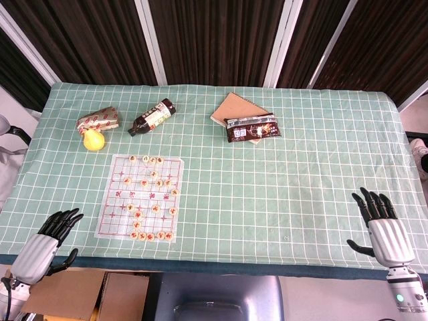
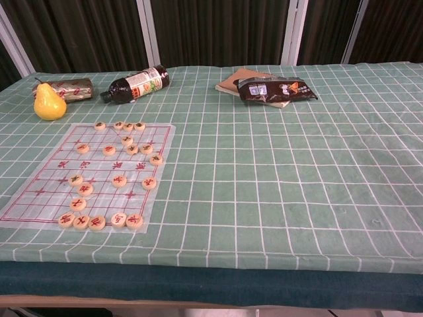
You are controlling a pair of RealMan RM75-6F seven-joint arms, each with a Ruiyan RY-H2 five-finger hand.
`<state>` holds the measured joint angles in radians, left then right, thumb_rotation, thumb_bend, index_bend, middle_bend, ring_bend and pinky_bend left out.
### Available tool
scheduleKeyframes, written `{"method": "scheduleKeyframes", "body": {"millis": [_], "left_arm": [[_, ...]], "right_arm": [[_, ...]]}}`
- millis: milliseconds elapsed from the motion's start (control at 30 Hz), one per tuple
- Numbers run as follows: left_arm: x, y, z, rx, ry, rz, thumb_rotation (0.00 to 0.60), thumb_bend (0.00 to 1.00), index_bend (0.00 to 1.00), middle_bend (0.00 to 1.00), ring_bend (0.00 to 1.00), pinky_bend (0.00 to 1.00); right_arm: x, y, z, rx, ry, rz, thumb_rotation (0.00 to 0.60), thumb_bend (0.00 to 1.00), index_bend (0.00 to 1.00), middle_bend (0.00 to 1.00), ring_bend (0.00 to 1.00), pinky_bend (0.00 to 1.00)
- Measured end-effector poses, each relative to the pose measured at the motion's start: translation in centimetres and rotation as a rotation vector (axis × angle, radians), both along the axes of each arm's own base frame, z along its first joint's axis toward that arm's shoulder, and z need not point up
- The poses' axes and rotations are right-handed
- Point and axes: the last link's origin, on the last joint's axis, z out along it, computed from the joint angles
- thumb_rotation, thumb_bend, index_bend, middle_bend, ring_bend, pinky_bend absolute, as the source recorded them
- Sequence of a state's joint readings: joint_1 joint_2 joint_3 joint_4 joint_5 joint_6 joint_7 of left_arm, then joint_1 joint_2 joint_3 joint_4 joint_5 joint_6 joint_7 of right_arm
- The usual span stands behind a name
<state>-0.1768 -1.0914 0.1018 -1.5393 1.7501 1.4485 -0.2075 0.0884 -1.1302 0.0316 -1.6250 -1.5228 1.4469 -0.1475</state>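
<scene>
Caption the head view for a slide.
Both hands, left hand and right hand, open at the table edge; chess board, pear, bottle beyond.

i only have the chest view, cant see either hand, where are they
Observer: The left hand is at the near table edge, just left of the chess sheet, fingers apart, holding nothing.
Operator: and the right
Observer: The right hand is at the near right edge above bare cloth, also holding nothing, fingers apart.
Operator: which is closer to the pieces
Observer: The left; the near row of pieces lies to its right. The right hand has nothing near it.
</scene>
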Motion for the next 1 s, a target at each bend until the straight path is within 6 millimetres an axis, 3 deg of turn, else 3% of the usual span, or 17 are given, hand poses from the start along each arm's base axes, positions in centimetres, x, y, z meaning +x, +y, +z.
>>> {"method": "scheduleKeyframes", "body": {"millis": [67,133,167,200,267,300,367,533,833,1000], "left_arm": [[0.1,0.0,-0.1,-0.007,-0.006,-0.009,0.6,0.44,0.0,0.02,0.02,0.1],[0.5,0.1,-0.2,-0.014,-0.03,-0.027,0.6,0.44,0.0,0.17,0.16,0.21],[0.7,0.2,-0.3,-0.014,-0.048,-0.037,0.6,0.44,0.0,0.33,0.33,0.38],[1.0,0.3,-0.3,-0.01,-0.083,-0.051,0.6,0.44,0.01,0.52,0.56,0.62],[1.7,0.6,-0.4,0.0,-0.158,-0.075,0.6,0.44,0.05,0.76,0.83,0.89],[2.2,1.0,-0.6,0.004,-0.216,-0.089,0.6,0.44,0.08,0.85,0.92,0.96],[2.9,1.4,-1.0,0.002,-0.291,-0.096,0.6,0.44,0.14,0.96,0.99,1.0],[4.7,2.8,-1.6,0.021,-0.335,-0.08,0.6,0.44,0.22,1.0,1.0,1.0],[9.0,6.8,-3.9,0.087,-0.174,0.057,0.6,0.45,0.27,1.0,1.0,1.0],[11.3,9.0,-6.4,0.055,-0.119,0.125,0.6,0.43,0.24,1.0,1.0,1.0]], "right_arm": [[0.1,0.0,-0.1,0.003,0.002,0.003,0.6,0.12,0.0,0.0,0.0,0.0],[0.1,0.2,-0.2,0.01,0.006,0.005,0.6,0.12,0.0,0.0,0.0,0.0],[0.1,0.3,-0.2,0.014,0.007,0.004,0.6,0.12,0.0,0.0,0.0,0.0],[0.1,0.4,-0.2,0.015,0.005,0.003,0.6,0.12,0.0,0.0,0.0,0.0],[0.1,0.5,0.0,0.007,0.001,0.006,0.6,0.12,0.0,0.0,0.0,0.0],[0.2,0.6,0.2,-0.003,-0.001,0.009,0.6,0.12,0.0,0.0,0.0,0.0],[0.1,0.7,0.5,-0.016,-0.007,0.013,0.6,0.12,0.0,0.0,0.0,0.0],[0.0,0.8,1.0,-0.019,-0.039,0.01,0.6,0.12,0.0,0.0,0.0,0.0],[-0.3,0.6,1.1,0.001,-0.067,-0.009,0.6,0.12,0.0,0.0,0.0,0.0],[-0.3,0.5,1.4,-0.012,-0.083,0.001,0.6,0.12,0.0,0.0,0.0,0.0]]}}
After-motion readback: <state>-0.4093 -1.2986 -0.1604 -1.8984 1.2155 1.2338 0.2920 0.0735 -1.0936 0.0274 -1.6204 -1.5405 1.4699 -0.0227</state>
